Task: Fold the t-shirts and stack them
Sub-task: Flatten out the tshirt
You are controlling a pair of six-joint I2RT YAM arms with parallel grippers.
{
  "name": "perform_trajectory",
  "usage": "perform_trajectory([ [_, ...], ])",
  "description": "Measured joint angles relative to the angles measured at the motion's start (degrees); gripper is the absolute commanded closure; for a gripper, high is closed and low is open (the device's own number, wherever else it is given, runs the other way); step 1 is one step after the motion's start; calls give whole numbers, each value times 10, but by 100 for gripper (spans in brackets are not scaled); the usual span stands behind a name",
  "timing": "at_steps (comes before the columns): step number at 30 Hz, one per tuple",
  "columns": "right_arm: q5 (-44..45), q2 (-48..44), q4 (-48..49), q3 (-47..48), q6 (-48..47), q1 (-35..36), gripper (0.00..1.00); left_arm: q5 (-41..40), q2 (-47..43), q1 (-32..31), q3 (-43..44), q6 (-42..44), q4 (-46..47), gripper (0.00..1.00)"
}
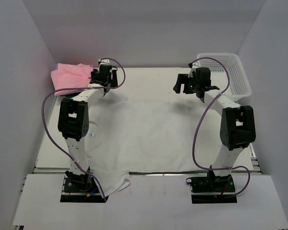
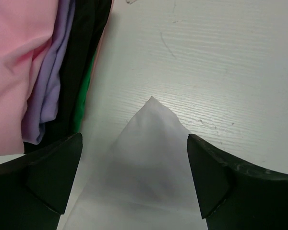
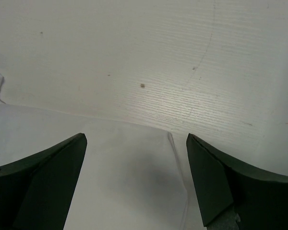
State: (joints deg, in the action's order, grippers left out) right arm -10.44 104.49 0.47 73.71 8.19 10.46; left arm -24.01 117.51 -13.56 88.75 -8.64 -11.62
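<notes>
The white t-shirt (image 1: pixel 149 139) lies spread flat across the middle of the worktop (image 1: pixel 149 79), its near left part drooping over the front edge. My left end effector (image 2: pixel 134 137) hangs over the shirt's far left corner, jaws as wide as they go and holding nothing. The pointed corner of cloth lies flat between the fingers (image 2: pixel 48 177), not pinched. My right end effector (image 3: pixel 134 137) is over the shirt's far right corner, equally wide open and empty, with the hem running beneath it

I judge this cloth thin, light and limp: it will sag, drag and wrinkle, and slip out of a shallow pinch. I'd take it right at the corners, both sides at once, pressing down against the worktop so only one layer comes up, then lift evenly to keep the fold square

Just beyond the shirt's far left corner sits the folded stack (image 1: pixel 69 76), pink on top with lilac, black and green layers showing under it. It is close beside my left fingers, so a sideways sweep there could knock it askew. Beyond the shirt's far right corner stands the white mesh basket (image 1: pixel 230 72), apart from the cloth. The purple cables (image 1: pixel 198 134) loop above the shirt's sides and could snag a raised fold
</notes>
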Motion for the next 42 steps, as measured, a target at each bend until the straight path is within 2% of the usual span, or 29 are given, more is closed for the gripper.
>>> perform_trajectory([
  [4,-16,-11,1,1,0,0,10,25,-28,3,-4,-5,7,0],
  [10,-38,-58,-5,-39,3,2,10,68,-109,2,-63,-21,12,0],
  [14,-47,-92,-5,-78,4,9,10,97,-181,2,-151,-52,9,0],
  [19,-57,-93,-15,-114,5,29,10,123,-264,-2,-292,-88,9,0],
  [24,-51,-61,-28,-120,14,43,10,126,-269,-4,-349,-105,5,0],
  [28,-35,-13,-38,-104,34,41,10,121,-238,-4,-340,-110,17,0],
  [33,-13,79,-65,-18,52,38,10,114,-130,4,-273,-113,27,0],
  [42,50,205,-155,186,97,19,10,144,47,25,-56,-94,29,0],
])
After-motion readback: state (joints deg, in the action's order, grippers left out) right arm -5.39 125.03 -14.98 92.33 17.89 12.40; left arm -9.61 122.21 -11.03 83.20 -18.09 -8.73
